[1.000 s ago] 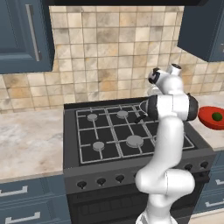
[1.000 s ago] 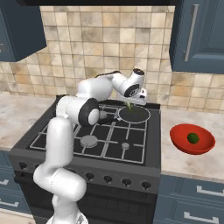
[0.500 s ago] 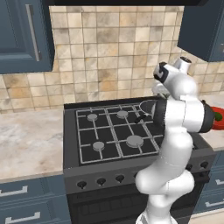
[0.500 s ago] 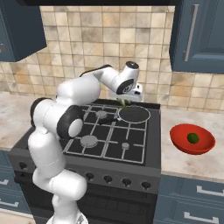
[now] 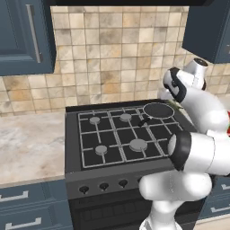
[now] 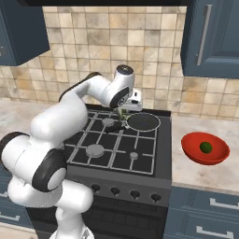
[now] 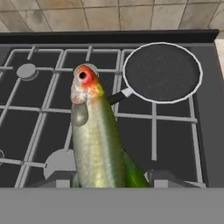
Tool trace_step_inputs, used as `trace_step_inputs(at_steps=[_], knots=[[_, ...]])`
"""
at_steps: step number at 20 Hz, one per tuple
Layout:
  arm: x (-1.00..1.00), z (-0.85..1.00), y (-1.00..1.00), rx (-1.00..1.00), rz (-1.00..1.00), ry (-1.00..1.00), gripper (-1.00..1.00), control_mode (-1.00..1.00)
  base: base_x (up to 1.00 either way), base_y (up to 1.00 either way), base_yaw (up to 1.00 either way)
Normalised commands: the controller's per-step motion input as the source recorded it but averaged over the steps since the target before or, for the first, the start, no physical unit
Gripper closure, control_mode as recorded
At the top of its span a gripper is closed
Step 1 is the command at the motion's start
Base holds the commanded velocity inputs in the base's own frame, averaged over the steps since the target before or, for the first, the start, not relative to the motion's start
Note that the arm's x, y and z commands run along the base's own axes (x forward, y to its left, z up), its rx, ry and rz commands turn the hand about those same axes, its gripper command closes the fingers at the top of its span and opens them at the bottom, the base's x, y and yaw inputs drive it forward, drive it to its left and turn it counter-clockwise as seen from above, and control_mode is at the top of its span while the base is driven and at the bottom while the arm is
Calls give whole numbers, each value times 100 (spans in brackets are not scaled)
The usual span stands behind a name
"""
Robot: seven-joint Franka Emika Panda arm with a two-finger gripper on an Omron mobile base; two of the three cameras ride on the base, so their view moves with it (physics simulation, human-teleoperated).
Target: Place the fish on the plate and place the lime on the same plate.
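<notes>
My gripper [image 7: 109, 178] is shut on the fish [image 7: 94, 140], a slender greenish-grey fish with a red head pointing away from the hand. In the right base view the gripper [image 6: 124, 111] holds the fish [image 6: 122, 113] in the air over the back of the stove, just left of the dark pan [image 6: 143, 122]. The lime [image 6: 205, 147], a small dark green ball, lies in the red bowl [image 6: 205, 158] on the counter to the right of the stove. The plate is out of view.
The black stove [image 5: 121, 134] has several burners under grey grates, and the round frying pan [image 7: 162, 72] sits on its rear right burner. Beige counter [image 5: 29, 143] runs on the left. Blue cabinets [image 6: 212, 37] hang above, and my arm's bulk [image 5: 197, 148] blocks the stove's right side.
The arm has swung its elbow out and around, while the gripper carried the fish a little to the left above the stove's back. The grip on the fish is unchanged.
</notes>
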Motion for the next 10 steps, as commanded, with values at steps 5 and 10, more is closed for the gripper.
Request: trace_step_inputs(at_steps=[5, 10], knots=[[-91, 20, 10, 0, 0, -12, 100, -100, 0, 0, 0], [-56, 0, 7, -2, 0, -5, 100, -100, 0, 0, 0]])
